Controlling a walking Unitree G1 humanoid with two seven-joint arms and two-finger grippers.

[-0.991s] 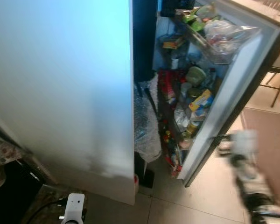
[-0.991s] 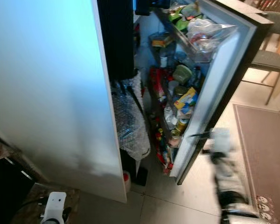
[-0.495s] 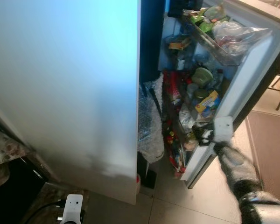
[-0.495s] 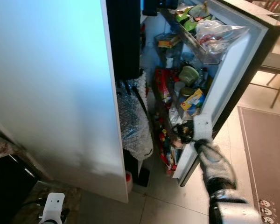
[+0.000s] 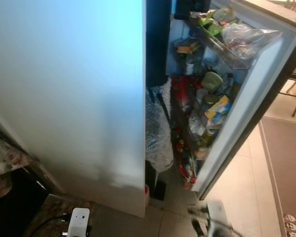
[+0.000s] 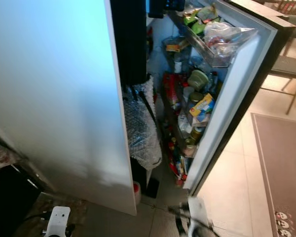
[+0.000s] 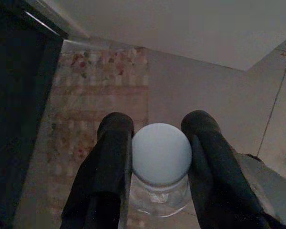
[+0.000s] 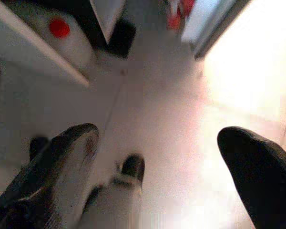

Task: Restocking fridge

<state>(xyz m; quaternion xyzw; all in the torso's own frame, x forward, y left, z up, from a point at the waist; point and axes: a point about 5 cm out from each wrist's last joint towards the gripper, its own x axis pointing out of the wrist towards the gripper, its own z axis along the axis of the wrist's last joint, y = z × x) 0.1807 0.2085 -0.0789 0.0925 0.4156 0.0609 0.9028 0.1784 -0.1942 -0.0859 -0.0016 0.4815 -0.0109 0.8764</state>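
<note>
The fridge door (image 5: 254,94) stands open, and its shelves are crammed with jars, packets and a clear bag (image 5: 246,38). Inside, a crinkled silver bag (image 5: 158,131) hangs low beside red packets. My left gripper (image 7: 159,129) is shut on a clear bottle with a pale round cap (image 7: 161,155), held low over a patterned floor. My right gripper (image 5: 209,217) is blurred low near the door's bottom corner. In the right wrist view that gripper (image 8: 159,138) is open over pale floor tiles, with nothing between the fingers.
The fridge's wide white side panel (image 5: 69,89) is on my left. A chair (image 6: 286,64) and a brown rug (image 6: 281,158) lie to the right of the door. A white jug with a red cap (image 8: 62,31) stands on the floor by the fridge base.
Half a second ago my right gripper was up at the edge of the fridge door; it has since dropped low toward the floor. The door has hardly moved.
</note>
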